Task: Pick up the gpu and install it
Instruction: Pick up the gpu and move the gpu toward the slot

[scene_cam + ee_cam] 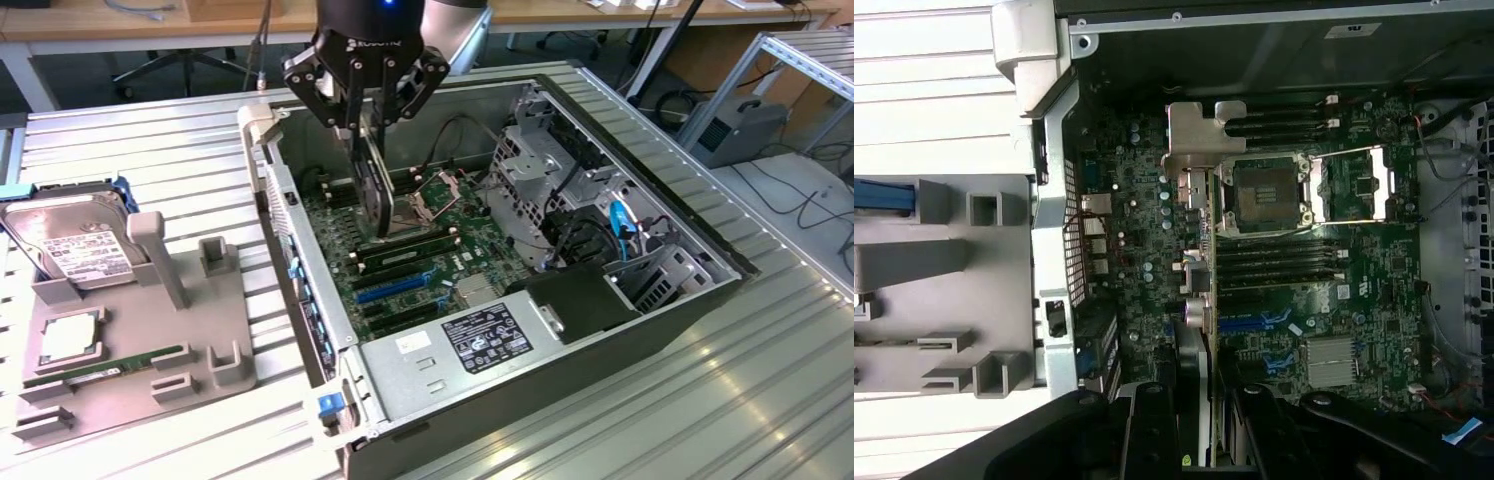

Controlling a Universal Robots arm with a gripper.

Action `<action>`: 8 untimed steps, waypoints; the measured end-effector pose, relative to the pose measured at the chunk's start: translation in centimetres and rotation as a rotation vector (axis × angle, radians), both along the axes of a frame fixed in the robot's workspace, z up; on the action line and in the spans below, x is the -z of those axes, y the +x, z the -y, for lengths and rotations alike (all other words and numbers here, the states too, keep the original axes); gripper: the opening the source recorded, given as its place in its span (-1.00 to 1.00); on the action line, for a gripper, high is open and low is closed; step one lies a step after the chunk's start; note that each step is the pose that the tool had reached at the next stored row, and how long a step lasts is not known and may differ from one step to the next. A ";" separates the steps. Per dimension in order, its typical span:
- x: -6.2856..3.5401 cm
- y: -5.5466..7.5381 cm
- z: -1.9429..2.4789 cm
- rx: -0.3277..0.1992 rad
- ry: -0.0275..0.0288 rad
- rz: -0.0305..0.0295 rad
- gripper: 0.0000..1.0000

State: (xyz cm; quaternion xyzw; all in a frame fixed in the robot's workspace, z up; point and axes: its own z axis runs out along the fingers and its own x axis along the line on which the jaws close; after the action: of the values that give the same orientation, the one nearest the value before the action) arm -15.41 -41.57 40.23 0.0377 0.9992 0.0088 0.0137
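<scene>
**Exterior view, upper centre of the frame.** The gripper (370, 112) pinches the gpu (378, 190) at its upper edge, jaws pressed onto the card's two faces. The card hangs on edge, long side roughly level, inside the open computer case (667, 210). Its lower edge is over the motherboard (447, 250); contact cannot be told.

**Wrist view.** The gpu (1199, 300) appears edge-on between the fingers (1154, 430). Its silvery end bracket (1194, 135) is beside the open CPU socket (1266, 190) and the memory slots (1279, 262).

**Handling (judgement).** The card looks light and stiff but fragile. Its board and connector edge would tolerate little side load, so a flat-face grip near one end, as here, leaves a long free length that may swing or lever.

**Edges and room.**
- The case's rear wall (283, 215) stands at centre left.
- The drive cage (534, 165) and loose cables (461, 130) crowd centre right, so the open corridor over the board is narrow.
- The blue expansion slots (394, 288) lie lower in the frame, toward the power supply (487, 340).
- At the frame's left, the fixture tray (200, 330) carries a hard drive (80, 250) and a memory stick (107, 367), well apart from the card
</scene>
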 end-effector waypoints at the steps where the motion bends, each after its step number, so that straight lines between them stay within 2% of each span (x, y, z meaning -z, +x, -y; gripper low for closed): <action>1: 0.04 0.0 0.00 0.000 0.0000 0.0000 -0.47; 8: 0.28 0.3 0.00 0.000 -0.0001 -0.0001 -0.47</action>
State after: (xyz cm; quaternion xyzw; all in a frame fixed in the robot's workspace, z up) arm -15.08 -41.57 39.95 0.0377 0.9992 0.0087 0.0137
